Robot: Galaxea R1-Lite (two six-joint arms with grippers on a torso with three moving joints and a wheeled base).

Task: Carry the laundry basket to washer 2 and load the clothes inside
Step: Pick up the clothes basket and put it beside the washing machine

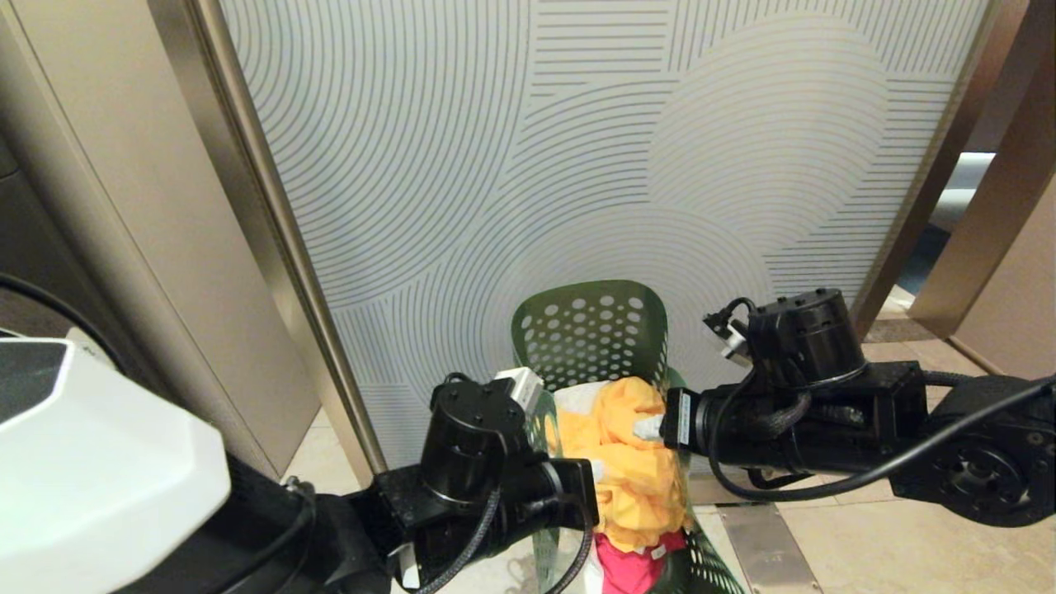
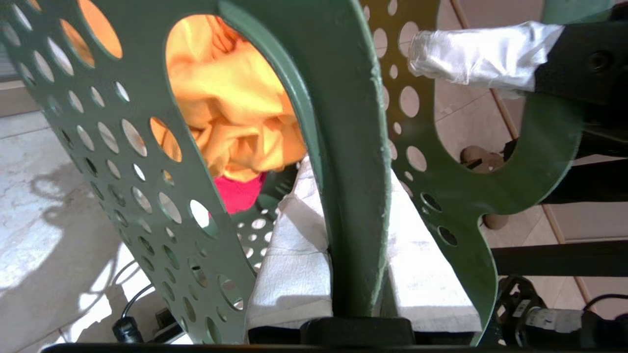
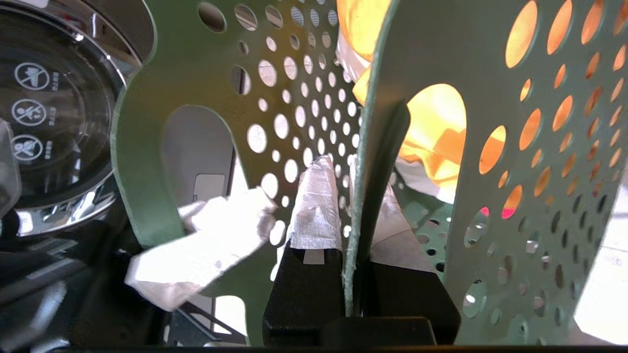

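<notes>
Both grippers are clamped onto the basket rim, one per side. The left gripper (image 2: pixel 355 274) has its white-taped fingers (image 2: pixel 294 264) pinched on the thin green wall right next to the oval handle hole, one pad inside and one outside. The right gripper (image 3: pixel 351 220) is doing the same thing on the opposite handle, with its taped fingers (image 3: pixel 314 206) squeezing the rim edge between them.

The laundry basket (image 1: pixel 590 330) hangs between the two arms in front of the robot, tipped a bit, its far wall sticking up toward a pale panel with curved line patterns (image 1: pixel 577 148). Inside it the clothes (image 1: pixel 627 462) are heaped up: a mustard-yellow piece on top, a bit of white next to it, and a pink-red one lower down nearest the robot.

In the right wrist view there's a washer door (image 3: pixel 54 113), round dark glass with a chrome ring and little warning icons, just past the basket's left side. Can't see any number label on it. Tiled floor (image 1: pixel 907 544) underneath.
</notes>
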